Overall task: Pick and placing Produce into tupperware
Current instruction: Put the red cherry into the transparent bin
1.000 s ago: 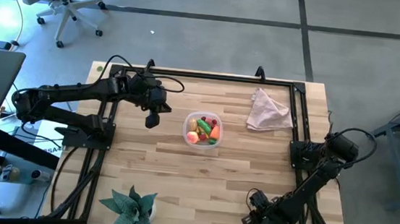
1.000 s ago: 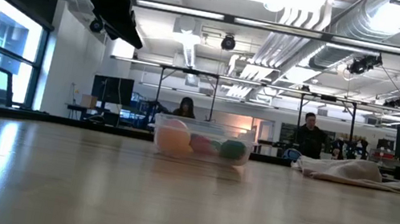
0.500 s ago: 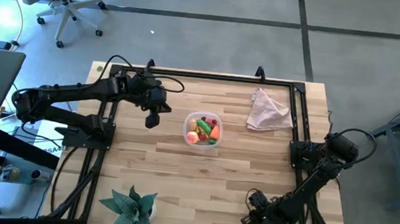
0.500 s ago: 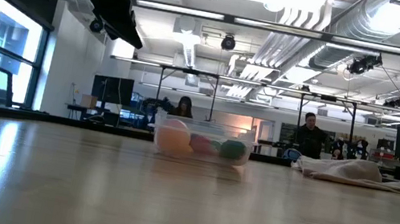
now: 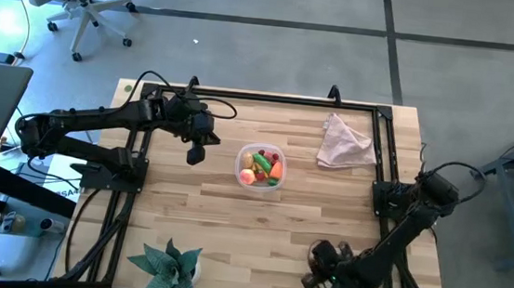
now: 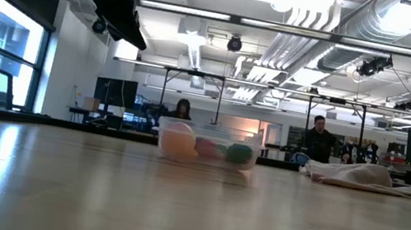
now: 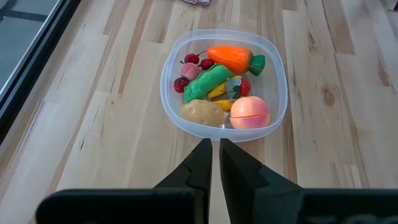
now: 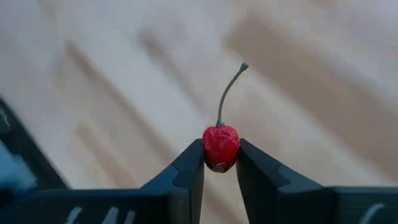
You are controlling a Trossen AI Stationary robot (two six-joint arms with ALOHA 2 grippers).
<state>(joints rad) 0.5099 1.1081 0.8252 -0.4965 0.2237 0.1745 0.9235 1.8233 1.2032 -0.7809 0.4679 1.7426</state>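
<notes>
The tupperware [image 5: 261,167] is a clear, round-cornered tub standing on its base at the table's middle. It holds the produce: an orange carrot [image 7: 231,58], a green pepper [image 7: 208,81], a tan potato [image 7: 202,112], a pink-orange fruit [image 7: 250,112] and red cherries [image 7: 189,60]. My left gripper [image 5: 195,154] hangs above the table just left of the tub, shut and empty [image 7: 214,155]. My right gripper [image 5: 311,281] is at the table's near edge, right of middle, shut on a red cherry [image 8: 221,147] with a green stem. My right gripper pinches the cherry's round red body [image 8: 221,155] between its two fingertips, one on each side. The stem [image 8: 229,93] sticks out ahead, beyond the fingers. The wooden table top shows behind the cherry.
A pinkish-beige cloth [image 5: 344,142] lies crumpled at the far right. A green leafy plant [image 5: 167,265] stands at the near edge, left of middle. A black frame [image 5: 261,98] runs along the table's far and side edges. People sit in the room beyond [image 6: 318,142].
My right gripper has gone a little toward the table's left edge along the near edge, still shut on the cherry. My left gripper and the tupperware have kept still.
</notes>
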